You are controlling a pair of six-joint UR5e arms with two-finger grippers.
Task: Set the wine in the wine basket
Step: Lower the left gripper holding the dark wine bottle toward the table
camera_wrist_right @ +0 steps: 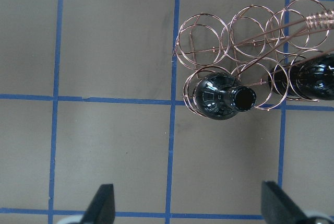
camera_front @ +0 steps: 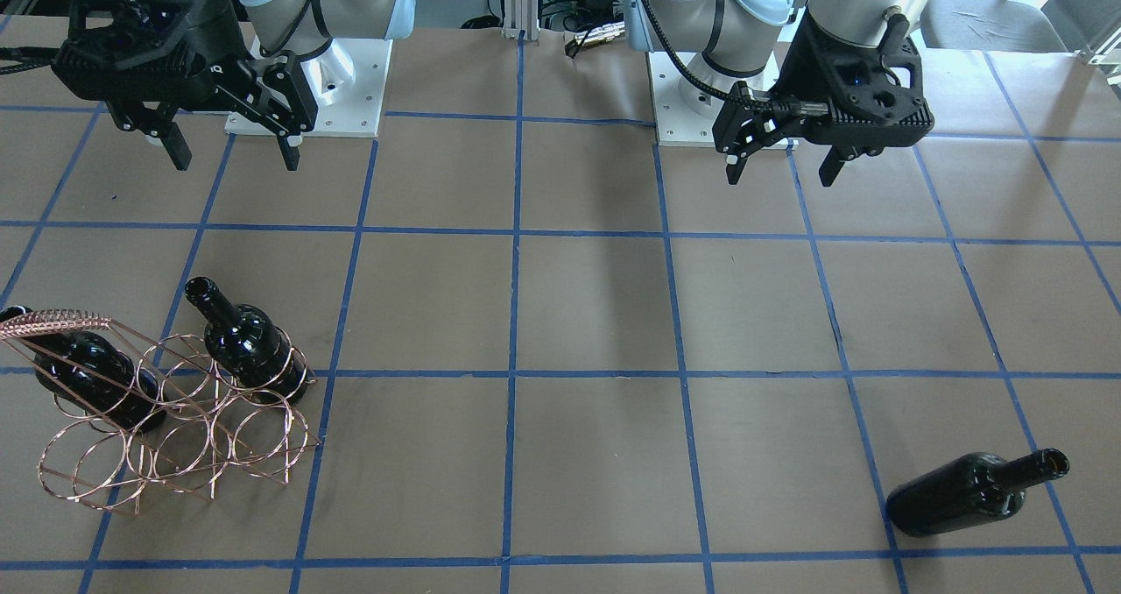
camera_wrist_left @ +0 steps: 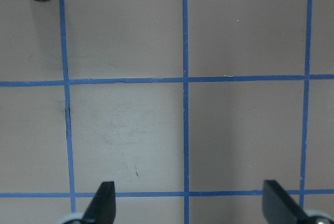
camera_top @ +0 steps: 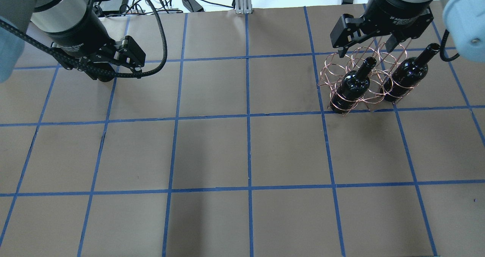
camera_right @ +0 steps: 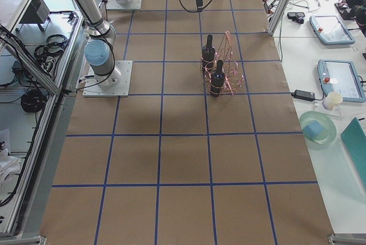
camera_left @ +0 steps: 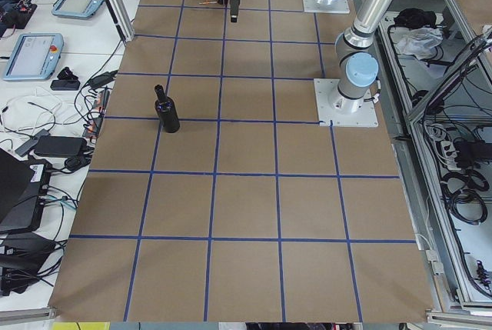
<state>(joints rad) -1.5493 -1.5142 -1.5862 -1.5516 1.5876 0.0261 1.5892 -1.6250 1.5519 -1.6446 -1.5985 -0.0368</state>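
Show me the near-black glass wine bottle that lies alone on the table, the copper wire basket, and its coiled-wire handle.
near-black glass wine bottle lying alone [camera_front: 959, 496]: front-facing exterior view, on its body.
copper wire basket [camera_front: 179, 414]: front-facing exterior view, where middle loops meet.
coiled-wire handle [camera_front: 61, 321]: front-facing exterior view, middle of the coil.

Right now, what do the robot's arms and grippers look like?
The left arm and right arm are silver-grey tubes with pale blue joint caps and black bands. The left gripper and right gripper are matte black ribbed housings with two slim black fingers each. A braided black cable loops off the left wrist.
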